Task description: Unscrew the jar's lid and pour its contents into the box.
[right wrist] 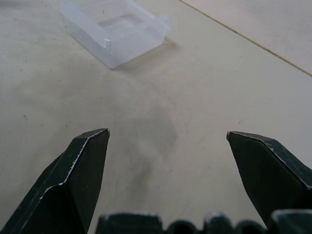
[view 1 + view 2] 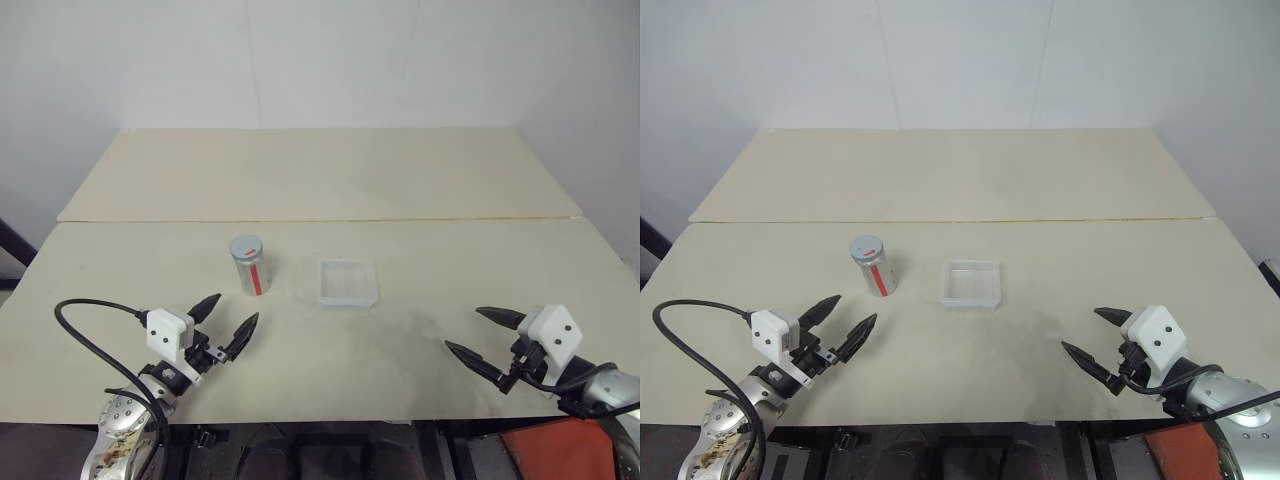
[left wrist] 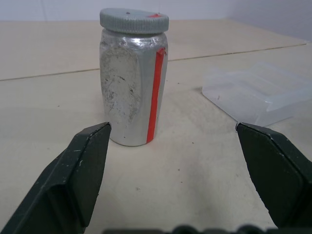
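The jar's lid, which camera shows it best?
The left wrist view: the lid sits screwed on the jar, close enough to see its ribbed edge and red mark. Both eye views show it small, from above. The right wrist view shows the box instead.

Capped jar [image 2: 873,266] beside box [image 2: 971,283]

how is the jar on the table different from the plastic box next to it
The jar is a tall, upright, silvery cylinder with a red stripe; the box is a low, square tray of clear whitish plastic. The jar is closed by its grey lid; the box is open on top. Both stand on the table, apart from each other, untouched by either gripper.
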Robot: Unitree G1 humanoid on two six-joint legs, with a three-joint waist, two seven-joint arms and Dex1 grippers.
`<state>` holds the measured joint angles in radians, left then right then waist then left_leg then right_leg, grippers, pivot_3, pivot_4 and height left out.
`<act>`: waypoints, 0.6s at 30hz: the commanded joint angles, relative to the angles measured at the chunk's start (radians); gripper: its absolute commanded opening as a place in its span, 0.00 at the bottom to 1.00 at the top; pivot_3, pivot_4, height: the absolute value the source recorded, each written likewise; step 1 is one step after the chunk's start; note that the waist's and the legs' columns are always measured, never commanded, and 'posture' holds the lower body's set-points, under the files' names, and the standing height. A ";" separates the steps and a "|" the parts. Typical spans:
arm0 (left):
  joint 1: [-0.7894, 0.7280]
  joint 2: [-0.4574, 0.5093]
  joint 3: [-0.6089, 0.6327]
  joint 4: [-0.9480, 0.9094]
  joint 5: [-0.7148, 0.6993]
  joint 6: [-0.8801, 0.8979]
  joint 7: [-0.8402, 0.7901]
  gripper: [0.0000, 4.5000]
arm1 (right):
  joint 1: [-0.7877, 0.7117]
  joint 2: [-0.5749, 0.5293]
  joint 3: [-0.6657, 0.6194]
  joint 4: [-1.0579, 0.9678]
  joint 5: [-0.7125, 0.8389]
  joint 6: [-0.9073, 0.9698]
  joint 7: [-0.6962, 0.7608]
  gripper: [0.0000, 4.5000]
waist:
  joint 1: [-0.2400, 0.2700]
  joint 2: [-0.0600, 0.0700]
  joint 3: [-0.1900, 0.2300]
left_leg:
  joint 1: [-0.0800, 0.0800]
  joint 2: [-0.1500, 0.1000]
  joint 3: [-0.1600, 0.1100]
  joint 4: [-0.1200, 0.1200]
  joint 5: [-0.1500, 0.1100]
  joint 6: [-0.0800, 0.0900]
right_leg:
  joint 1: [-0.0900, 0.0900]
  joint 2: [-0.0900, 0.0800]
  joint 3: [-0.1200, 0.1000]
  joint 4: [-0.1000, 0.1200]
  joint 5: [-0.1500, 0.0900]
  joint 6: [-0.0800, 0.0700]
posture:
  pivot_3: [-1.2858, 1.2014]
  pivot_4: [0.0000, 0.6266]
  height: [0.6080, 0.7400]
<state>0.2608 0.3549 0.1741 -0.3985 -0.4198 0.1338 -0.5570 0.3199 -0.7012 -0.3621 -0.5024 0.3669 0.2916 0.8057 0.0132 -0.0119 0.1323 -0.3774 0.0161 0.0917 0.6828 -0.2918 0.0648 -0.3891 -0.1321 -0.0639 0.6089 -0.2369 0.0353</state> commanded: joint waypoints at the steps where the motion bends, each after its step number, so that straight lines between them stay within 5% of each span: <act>1: -0.011 -0.005 -0.013 -0.039 0.006 -0.009 0.012 0.99 | -0.012 0.001 -0.003 -0.012 -0.002 -0.033 -0.001 1.00 | 0.000 0.000 0.000 | 0.000 0.000 0.000 0.000 0.000 0.000 | 0.000 0.000 0.000 0.000 0.000 0.000 | 0.52 0.24 1.00; 12: -0.024 -0.007 -0.015 -0.015 0.011 -0.020 0.014 0.99 | -0.008 -0.003 -0.009 -0.019 -0.002 -0.035 0.000 1.00 | 0.000 0.000 0.000 | 0.000 0.000 0.000 0.000 0.000 0.000 | 0.000 0.000 0.000 0.000 0.000 0.000 | 0.52 0.24 1.00; 18: -0.073 -0.117 -0.070 0.035 0.116 -0.093 0.132 0.99 | -0.029 0.001 0.007 -0.030 -0.008 -0.030 -0.016 1.00 | 0.003 0.000 0.000 | 0.000 0.000 0.000 0.000 0.000 0.000 | 0.000 0.000 0.000 0.000 0.000 0.000 | 0.52 0.24 1.00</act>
<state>0.2010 0.2644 0.1278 -0.3695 -0.3506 0.0974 -0.4716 0.3035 -0.7012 -0.3500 -0.5018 0.3636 0.2886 0.8010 0.0159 -0.0120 0.1324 -0.3776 0.0159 0.0917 0.6828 -0.2918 0.0649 -0.3888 -0.1321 -0.0640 0.6085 -0.2367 0.0354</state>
